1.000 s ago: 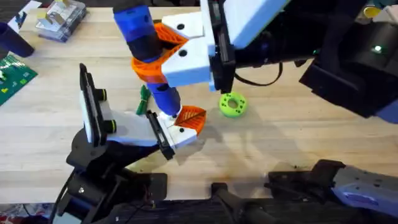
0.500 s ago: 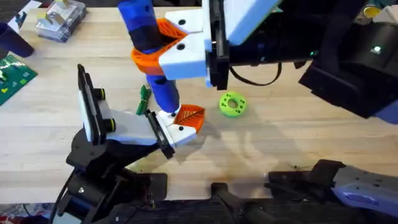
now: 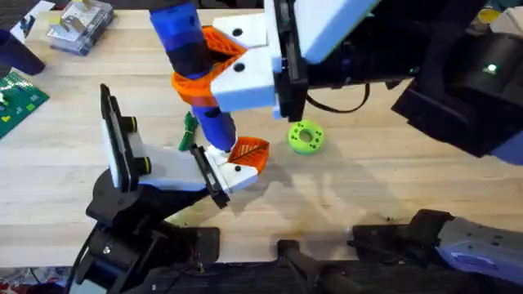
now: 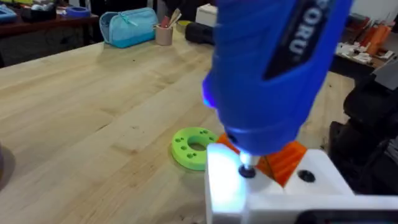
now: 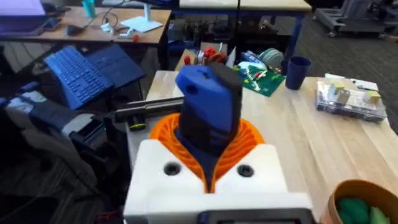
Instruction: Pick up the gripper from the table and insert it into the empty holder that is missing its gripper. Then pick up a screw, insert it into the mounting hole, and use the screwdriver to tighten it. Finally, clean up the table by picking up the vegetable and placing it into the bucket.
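My right gripper is shut on the blue screwdriver, which stands nearly upright. Its metal bit touches the top of the white holder at the end of my left arm. The orange gripper piece sits in that holder, right beside the bit. The dark green vegetable lies on the table just behind the holder. The orange-brown bucket holds green pieces, as the right wrist view shows.
A flat green ring disc lies right of the holder. A black plate with yellow-green knobs stands left of it. At the back left are a clear plastic box and a green circuit board.
The right gripper and the screwdriver's top rocked slightly to the right and came back. The bit stays at the holder, and the left arm has not moved.
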You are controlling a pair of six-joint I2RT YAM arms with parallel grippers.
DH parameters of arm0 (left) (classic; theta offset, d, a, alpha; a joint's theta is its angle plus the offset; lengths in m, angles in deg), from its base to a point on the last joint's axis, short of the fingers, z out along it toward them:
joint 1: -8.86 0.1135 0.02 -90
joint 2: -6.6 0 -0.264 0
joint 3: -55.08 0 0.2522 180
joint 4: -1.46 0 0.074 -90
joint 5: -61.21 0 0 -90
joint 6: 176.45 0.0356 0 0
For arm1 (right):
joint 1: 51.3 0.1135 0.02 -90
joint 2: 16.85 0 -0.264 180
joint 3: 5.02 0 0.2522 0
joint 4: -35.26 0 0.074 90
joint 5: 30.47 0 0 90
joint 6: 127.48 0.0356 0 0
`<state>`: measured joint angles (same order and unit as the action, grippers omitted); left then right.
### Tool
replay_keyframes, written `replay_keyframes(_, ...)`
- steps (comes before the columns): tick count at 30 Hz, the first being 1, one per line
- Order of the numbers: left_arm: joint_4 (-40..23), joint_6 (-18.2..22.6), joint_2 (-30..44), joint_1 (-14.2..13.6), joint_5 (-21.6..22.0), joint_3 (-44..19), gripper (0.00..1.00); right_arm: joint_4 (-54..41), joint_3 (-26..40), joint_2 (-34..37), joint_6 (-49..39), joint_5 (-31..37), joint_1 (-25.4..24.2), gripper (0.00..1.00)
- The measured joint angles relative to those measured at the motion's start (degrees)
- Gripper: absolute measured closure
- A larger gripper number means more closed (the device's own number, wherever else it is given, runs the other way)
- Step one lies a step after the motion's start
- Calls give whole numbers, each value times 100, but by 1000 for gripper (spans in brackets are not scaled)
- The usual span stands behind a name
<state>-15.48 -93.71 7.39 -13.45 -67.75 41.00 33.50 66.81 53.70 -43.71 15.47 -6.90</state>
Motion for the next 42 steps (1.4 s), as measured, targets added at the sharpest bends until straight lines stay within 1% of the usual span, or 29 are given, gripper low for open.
replay_keyframes(4,-2,35,-50,0,-6,0,983,51,-56,-97,-21,-148,0,977)
replay_keyframes(7,-7,36,-49,0,-7,0,983,316,-58,-130,29,-191,-2,977)
replay_keyframes(11,-7,36,-49,0,-7,0,983,564,-45,-209,156,-160,-7,977)
replay_keyframes(16,-9,36,-49,0,-15,0,983,562,10,-219,272,-66,-15,977)
replay_keyframes(20,-9,36,-49,0,-22,0,983,319,30,-221,272,22,-168,977)
replay_keyframes(23,-7,36,-49,0,-24,0,983,-191,45,-223,90,222,-496,977)
replay_keyframes(27,-9,36,-49,0,-24,0,983,-1197,69,-224,-485,808,-1094,977)
replay_keyframes(30,-9,36,-49,0,-26,0,983,-2052,83,-218,-1164,1566,-1484,977)
replay_keyframes(34,-9,36,-49,0,-24,0,983,-2904,102,-6,-2229,2703,-1799,977)
replay_keyframes(37,-9,36,-49,0,-24,0,983,-3211,109,393,-2998,3496,-1923,977)
replay_keyframes(42,-9,36,-49,0,-26,0,983,-3255,115,1250,-4151,4612,-2021,977)
